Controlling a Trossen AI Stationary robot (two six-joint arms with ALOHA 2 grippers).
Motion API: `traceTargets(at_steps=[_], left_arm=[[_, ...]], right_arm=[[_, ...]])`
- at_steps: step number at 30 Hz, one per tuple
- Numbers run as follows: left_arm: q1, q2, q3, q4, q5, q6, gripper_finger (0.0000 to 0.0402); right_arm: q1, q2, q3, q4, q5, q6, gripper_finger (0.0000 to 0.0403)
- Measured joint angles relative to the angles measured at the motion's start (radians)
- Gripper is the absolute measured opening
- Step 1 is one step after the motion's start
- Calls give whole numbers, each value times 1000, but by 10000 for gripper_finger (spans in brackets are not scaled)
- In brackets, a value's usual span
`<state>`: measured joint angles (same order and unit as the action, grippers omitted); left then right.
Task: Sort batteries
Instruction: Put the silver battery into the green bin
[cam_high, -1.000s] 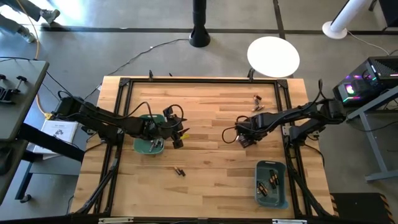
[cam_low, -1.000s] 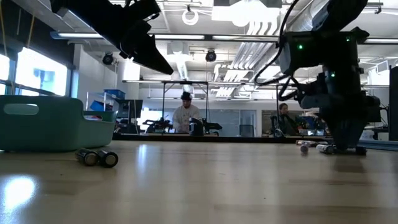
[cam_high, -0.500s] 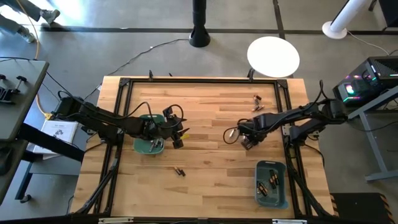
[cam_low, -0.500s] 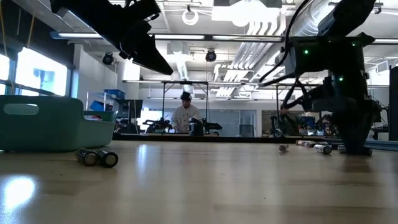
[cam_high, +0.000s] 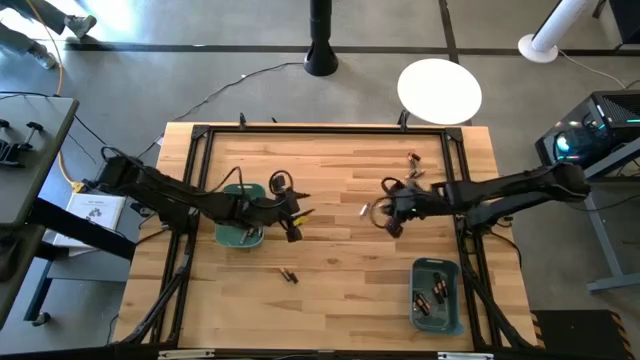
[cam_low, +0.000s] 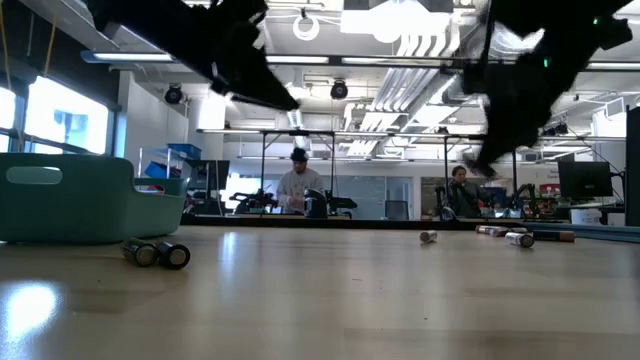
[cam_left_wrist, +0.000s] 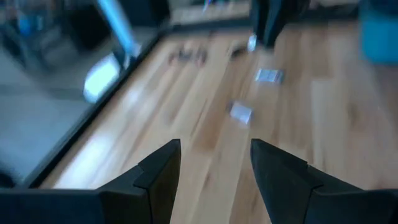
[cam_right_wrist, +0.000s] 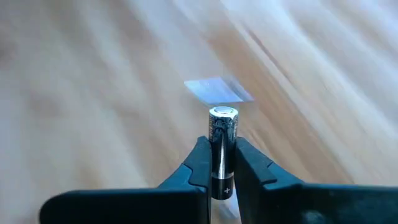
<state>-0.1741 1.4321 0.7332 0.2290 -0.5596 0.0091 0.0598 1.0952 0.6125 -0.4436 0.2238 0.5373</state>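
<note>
Two teal bins stand on the tabletop. The right bin, at about 5 o'clock from the tabletop's centre, holds several dark cells with copper bands. The left bin, at about 9 o'clock, sits partly under the left arm; a few pale cells show at its near rim, and the rest of its contents cannot be made out.

Loose batteries: a dark pair lies at about 7 o'clock, well apart from both bins, and a small cluster lies at about 1 o'clock near the frame.

Right gripper is a little right of centre, at about 3 o'clock. Only its wrist view shows the grip: the jaws are clenched on a dark cell standing upright between them, silvery cap up. A "+" mark is readable low on its casing; other print is illegible.

Left gripper is just beside the left bin, toward centre. Its wrist view shows the fingers parted with nothing between them, released.

The low view alone shows the dark pair close to the left bin, further cells far across the tabletop, and people at benches in the room behind.
</note>
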Motion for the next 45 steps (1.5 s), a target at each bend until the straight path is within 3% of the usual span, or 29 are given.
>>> traceTargets(at_steps=[4,8,13,18,24,34,45], left_arm=[[-11,94,-37,309,116,190,188],[-13,185,-27,507,271,390,188],[-5,259,69,579,392,398,193],[31,310,168,492,578,316,218],[60,350,220,446,620,307,230],[110,362,223,424,760,237,174],[98,361,223,434,765,270,117]], right_arm=[[62,-34,-86,421,-113,-264,22],[81,-1,-126,682,-208,-355,22],[86,72,-97,720,-226,-400,22],[86,151,-72,785,-272,-449,22],[86,182,-69,837,-308,-475,23],[86,191,-69,874,-349,-492,23],[86,191,-69,900,-349,-491,23]])
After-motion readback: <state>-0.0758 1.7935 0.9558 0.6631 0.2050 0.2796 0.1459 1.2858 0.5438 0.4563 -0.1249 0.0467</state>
